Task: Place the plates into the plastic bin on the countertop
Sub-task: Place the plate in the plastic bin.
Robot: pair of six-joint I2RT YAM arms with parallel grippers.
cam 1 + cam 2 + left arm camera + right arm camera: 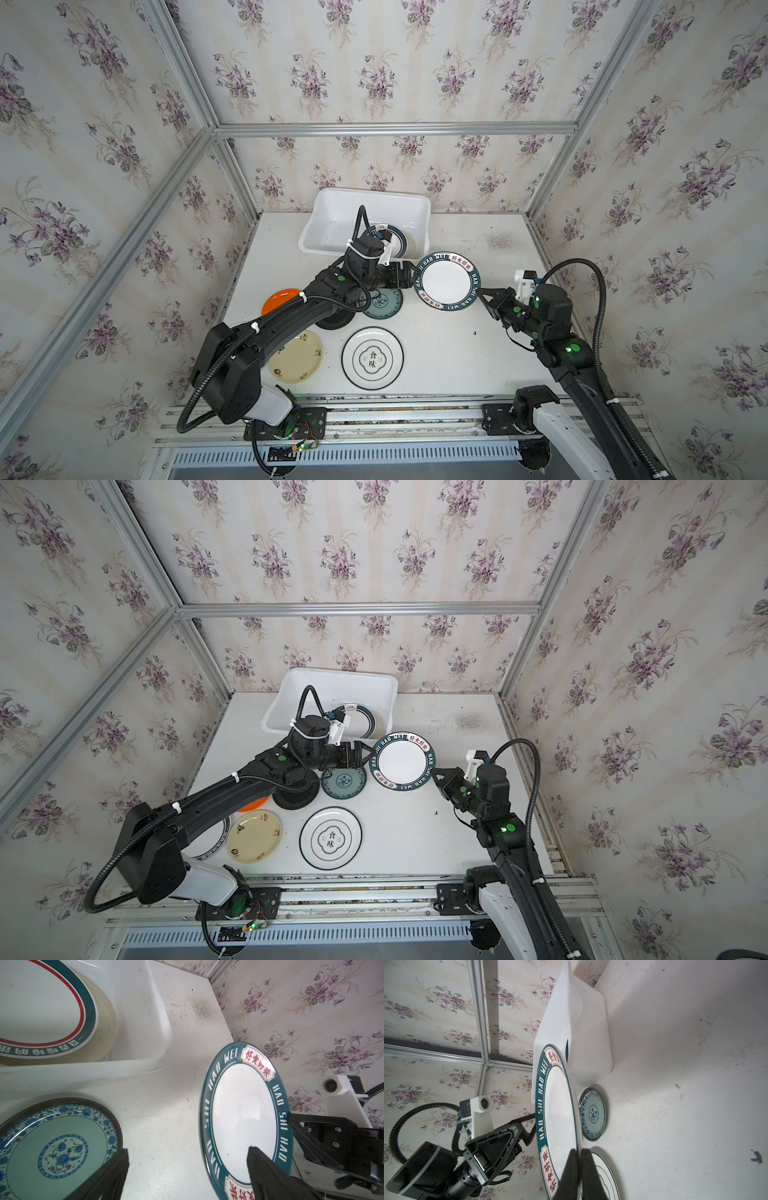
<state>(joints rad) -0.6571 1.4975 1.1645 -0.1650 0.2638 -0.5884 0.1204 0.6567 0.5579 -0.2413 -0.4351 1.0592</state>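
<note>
Two tools flank one lettered plate [447, 281]: right tool [483, 294] pinching, left tool [415, 276] spread.

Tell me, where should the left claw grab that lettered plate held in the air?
Probably the teal rim of the lettered plate, on the edge opposite the right gripper, which pinches the other side. The plate is thin and flat, so the left gripper should come edge-on from its own side, one finger over the face, one under.

The right end effector [581, 1152] is pinching the edge of the teal-rimmed plate [560, 1115] above the surface [685, 1084], while the left end effector [534, 1120] is holding its fingers [523, 1118] apart at the far edge, near the bin [591, 1032] and a blue plate [593, 1114].
</note>
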